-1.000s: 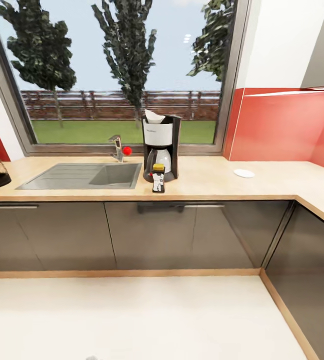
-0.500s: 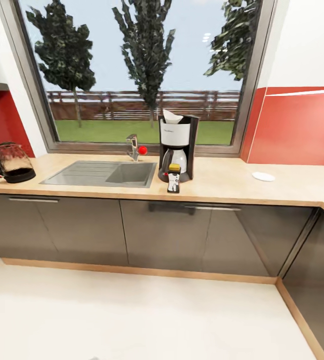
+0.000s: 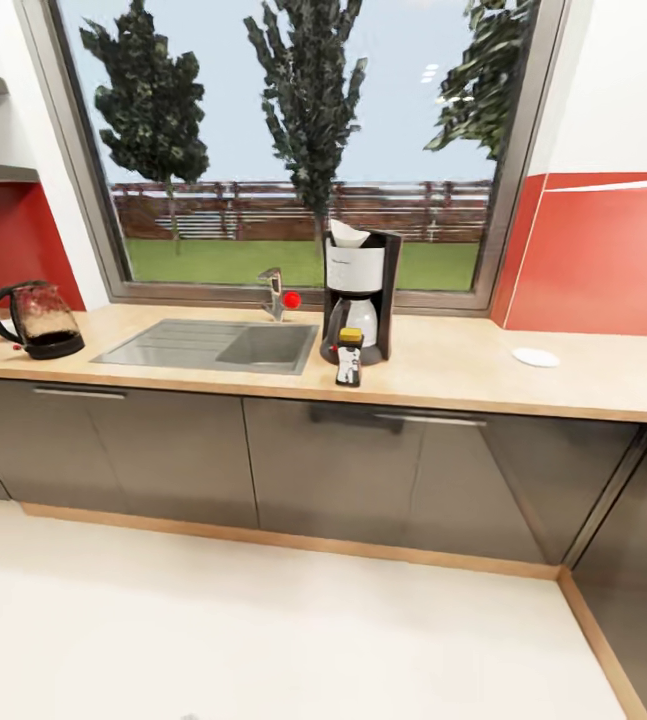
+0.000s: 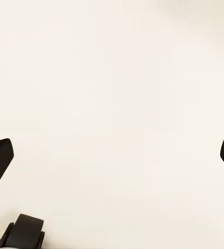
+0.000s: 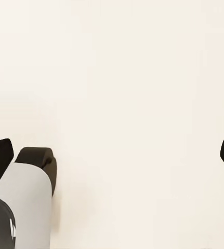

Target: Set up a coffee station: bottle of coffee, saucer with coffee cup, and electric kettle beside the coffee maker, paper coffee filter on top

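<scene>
Jaws of both grippers spread wide over pale floor, well apart from the tall black coffee maker on the wood-grain table.

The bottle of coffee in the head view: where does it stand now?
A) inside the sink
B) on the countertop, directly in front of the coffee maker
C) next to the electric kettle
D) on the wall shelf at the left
B: the bottle of coffee stands on the kitchen countertop right in front of the coffee maker, far from the electric kettle and outside the sink.
</scene>
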Controlling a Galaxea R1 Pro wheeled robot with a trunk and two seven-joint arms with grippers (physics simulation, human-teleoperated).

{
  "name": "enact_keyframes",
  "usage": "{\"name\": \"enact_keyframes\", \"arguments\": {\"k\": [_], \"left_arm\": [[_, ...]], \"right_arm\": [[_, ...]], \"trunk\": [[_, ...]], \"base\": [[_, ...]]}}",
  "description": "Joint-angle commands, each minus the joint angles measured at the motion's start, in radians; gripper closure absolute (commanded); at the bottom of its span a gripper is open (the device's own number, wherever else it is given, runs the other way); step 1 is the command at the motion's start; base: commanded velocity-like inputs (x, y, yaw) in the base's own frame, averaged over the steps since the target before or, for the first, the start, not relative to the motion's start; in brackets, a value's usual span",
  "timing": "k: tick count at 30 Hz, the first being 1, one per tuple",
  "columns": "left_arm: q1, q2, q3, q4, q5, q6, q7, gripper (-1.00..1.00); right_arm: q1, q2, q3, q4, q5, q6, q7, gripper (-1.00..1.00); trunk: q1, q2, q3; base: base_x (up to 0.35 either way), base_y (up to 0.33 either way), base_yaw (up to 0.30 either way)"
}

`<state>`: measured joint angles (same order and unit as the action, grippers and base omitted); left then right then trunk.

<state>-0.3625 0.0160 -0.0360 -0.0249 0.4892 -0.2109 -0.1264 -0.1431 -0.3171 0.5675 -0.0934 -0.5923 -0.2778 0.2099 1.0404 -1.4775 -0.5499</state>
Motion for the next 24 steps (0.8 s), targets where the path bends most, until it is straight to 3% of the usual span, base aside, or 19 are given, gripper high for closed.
{"name": "enact_keyframes", "arguments": {"k": [1,14,24], "left_arm": [[-0.001,0.000,-0.004,0.002,0.009,-0.003,-0.006,-1.00],[-0.001,0.001,-0.004,0.002,0.009,-0.003,-0.006,-1.00],[-0.001,0.001,-0.004,0.002,0.009,-0.003,-0.006,-1.00]], "right_arm": [[0.000,0.000,0.006,0.000,-0.011,-0.003,0.005,-1.00],[0.000,0.000,0.006,0.000,-0.010,-0.004,0.005,-1.00],[0.000,0.000,0.006,0.000,-0.010,-0.004,0.005,-1.00]], "trunk": [[0.000,-0.001,-0.001],[0.000,-0.001,-0.001],[0.000,-0.001,-0.001]], "base": [[0.000,-0.007,0.259],[0.000,-0.001,0.259],[0.000,0.000,0.041]]}}
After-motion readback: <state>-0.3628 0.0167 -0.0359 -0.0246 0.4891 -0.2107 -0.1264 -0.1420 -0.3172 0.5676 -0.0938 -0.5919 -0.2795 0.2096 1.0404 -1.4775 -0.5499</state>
